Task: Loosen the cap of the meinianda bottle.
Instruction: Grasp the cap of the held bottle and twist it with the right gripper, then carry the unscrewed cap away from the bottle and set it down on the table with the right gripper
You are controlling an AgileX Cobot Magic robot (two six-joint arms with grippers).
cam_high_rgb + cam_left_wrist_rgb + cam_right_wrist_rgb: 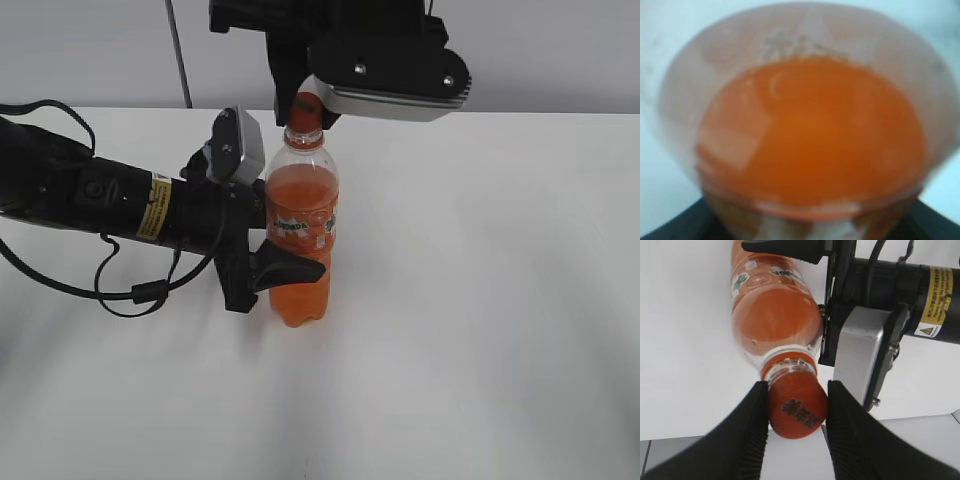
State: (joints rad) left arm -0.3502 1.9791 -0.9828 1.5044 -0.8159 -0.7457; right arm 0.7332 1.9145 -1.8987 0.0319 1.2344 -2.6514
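The meinianda bottle (300, 235) stands upright on the white table, full of orange drink, with its label round the middle. My left gripper (272, 262) comes in from the left and is shut on the bottle's body at label height. In the left wrist view the bottle (810, 130) fills the frame, blurred, with the left gripper's dark jaws (805, 232) at the bottom corners. The orange cap (304, 108) is on the neck. My right gripper (305, 112) comes down from above and is shut on the cap (796, 410). Both black fingers (796, 415) press its sides, above the bottle (772, 315).
The white table (480, 300) spreads around the bottle, with a grey wall behind. The left arm's black body and cables (90, 195) lie across the table's left side. The left arm also shows in the right wrist view (890, 280), close beside the cap.
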